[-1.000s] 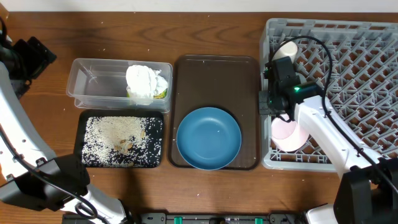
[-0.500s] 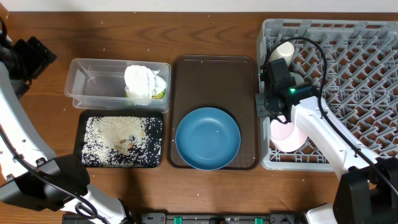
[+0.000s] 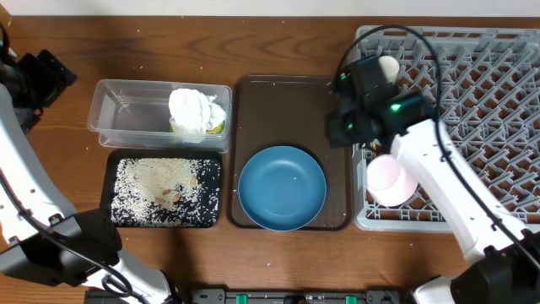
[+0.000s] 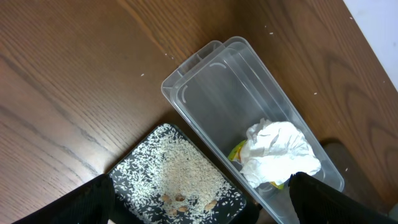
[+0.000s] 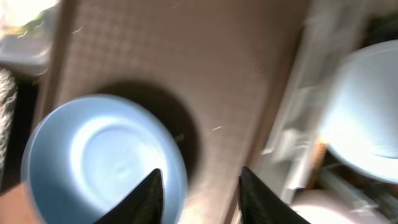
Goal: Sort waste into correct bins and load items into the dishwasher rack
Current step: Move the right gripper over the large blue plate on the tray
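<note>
The dark-blue plate (image 3: 282, 187) lies on the brown serving tray (image 3: 291, 101). My right gripper (image 3: 344, 128) hovers over that tray's right edge, beside the grey rack (image 3: 472, 110). In the right wrist view its jaws (image 5: 202, 198) stand apart with nothing between them, the plate (image 5: 99, 155) below left. The rack holds a pinkish bowl (image 3: 388, 179), a cream cup (image 3: 389, 64) and a light-blue dish (image 5: 367, 106). A white napkin (image 3: 196, 110) and a yellow-green wrapper (image 3: 218, 127) lie in the clear tub (image 3: 135, 114). Rice covers the black tray (image 3: 164, 192). My left gripper (image 4: 205, 205) is open, high above both bins.
The left arm (image 3: 38, 76) stands at the table's far left edge. The rack's near wall (image 3: 401, 221) lies close to the table's front edge. Bare wood shows behind the tub and brown tray.
My right gripper has moved left from the middle of the rack's left edge to over the brown tray's right edge, and its jaws have opened. The left arm has not moved.
</note>
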Robot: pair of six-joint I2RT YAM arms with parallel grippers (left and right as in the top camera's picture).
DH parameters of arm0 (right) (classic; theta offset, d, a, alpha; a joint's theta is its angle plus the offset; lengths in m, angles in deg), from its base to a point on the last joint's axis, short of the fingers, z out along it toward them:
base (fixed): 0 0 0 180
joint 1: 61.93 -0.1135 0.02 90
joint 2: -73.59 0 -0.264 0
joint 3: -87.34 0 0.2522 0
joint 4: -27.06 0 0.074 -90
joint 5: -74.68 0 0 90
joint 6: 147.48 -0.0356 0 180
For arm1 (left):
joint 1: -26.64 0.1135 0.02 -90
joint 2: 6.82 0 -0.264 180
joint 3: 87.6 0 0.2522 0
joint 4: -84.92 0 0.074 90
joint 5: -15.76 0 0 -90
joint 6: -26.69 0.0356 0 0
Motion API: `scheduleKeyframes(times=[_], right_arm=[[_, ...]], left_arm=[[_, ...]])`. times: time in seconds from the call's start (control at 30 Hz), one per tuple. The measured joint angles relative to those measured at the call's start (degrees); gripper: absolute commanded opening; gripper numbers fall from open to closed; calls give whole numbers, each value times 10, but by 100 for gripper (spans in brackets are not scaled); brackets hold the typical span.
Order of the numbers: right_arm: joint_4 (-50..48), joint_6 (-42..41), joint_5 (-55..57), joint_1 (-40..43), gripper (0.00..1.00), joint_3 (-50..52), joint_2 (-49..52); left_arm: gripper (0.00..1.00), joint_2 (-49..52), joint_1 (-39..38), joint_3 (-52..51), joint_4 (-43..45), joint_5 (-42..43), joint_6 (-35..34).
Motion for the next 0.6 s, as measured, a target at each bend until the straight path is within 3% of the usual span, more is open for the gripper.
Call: scheduleKeyframes(times=[0.33,0.6], right_arm=[[-41,2,-97,-142,44,7,0],[-69,2,-51,-271,46,7,5]], left_arm=[[92,0,0,0,0,0,0],[92,0,0,0,0,0,0]])
